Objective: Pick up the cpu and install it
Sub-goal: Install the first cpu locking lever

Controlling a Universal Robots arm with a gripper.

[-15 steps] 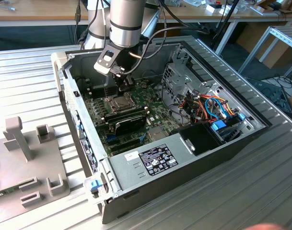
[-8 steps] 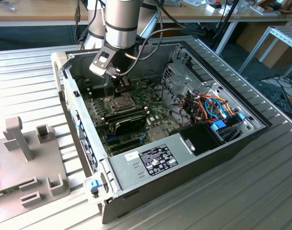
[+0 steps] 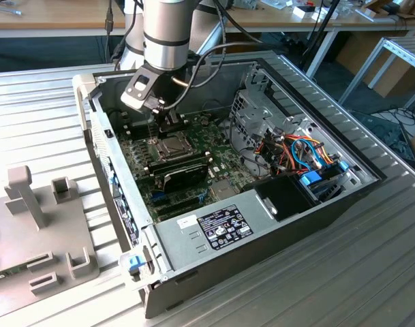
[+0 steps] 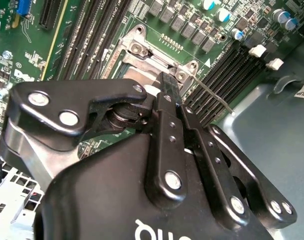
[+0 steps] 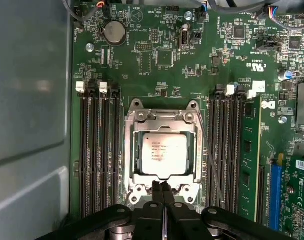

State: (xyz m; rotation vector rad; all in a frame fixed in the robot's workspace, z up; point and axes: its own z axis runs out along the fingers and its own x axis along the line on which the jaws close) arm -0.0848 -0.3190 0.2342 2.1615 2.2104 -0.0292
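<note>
The gripper has its fingers pressed together with nothing between them. In the first wrist view the tips hang over the near edge of the socket frame; whether they touch it I cannot tell.

Just beyond the tips, the cpu lies flat and square inside the frame, silver top up. So I judge the pick and place done, and the step in hand to be the seating or the securing.

The thin lever beside the frame looks lifted, not latched. Any next move calls for a slow, straight motion, as the tips are close to both frame and lever.

Memory slots flank the socket on the board, which lies in the open case.

The gripper's tips hide the middle of the frame's near edge. Whether the frame's plate is clamped down on the cpu is hard to make out.
</note>
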